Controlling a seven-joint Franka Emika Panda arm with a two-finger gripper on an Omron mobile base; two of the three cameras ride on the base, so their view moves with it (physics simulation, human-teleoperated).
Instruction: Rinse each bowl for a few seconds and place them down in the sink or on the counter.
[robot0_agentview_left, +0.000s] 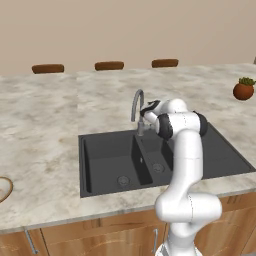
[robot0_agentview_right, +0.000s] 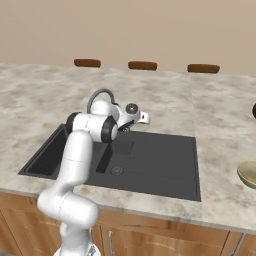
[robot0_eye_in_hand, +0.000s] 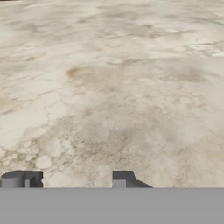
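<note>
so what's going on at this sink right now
The white arm is reaching over the black two-basin sink near the curved tap. Its end effector holds nothing; the hand view shows its fingertips apart over bare marbled counter. Neither bowl has been picked up: the olive-tan bowl sits on the counter right of the sink, and the brown-rimmed bowl lies at its far left. A potted plant stands to the right.

Two bowls (robot0_agentview_left: 2, 188) (robot0_agentview_right: 248, 173), one sink (robot0_agentview_left: 110, 165) with two basins, one potted plant (robot0_agentview_left: 244, 89), three brown chair backs (robot0_agentview_left: 109, 65).
</note>
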